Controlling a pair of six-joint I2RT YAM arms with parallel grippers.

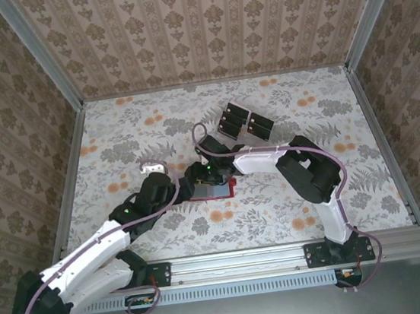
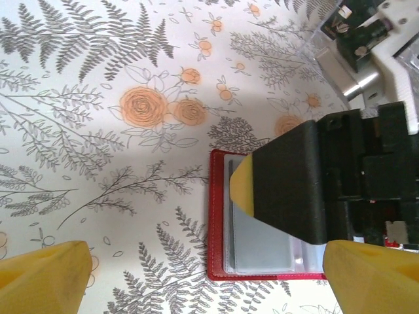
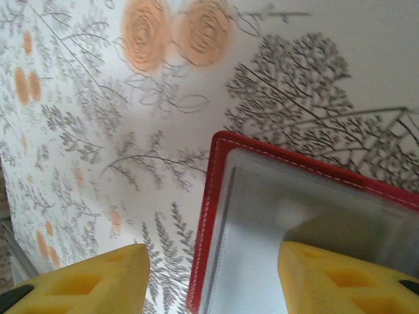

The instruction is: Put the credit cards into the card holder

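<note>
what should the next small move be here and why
Probably start the part-open, empty right gripper toward the black cards farther back: no card is at the red wallet yet, and the right gripper is moving just over it with one finger above the clear pocket.

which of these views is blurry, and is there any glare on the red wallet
Right wrist view: the softest, with the table print smeared and a pale hazy sheen across the red wallet. Left wrist view: the print is crisp, the left claw's yellow fingertips are blurred from closeness, and there is a bright glint on the metal part at top right. Top external view: sharp and evenly lit.
</note>
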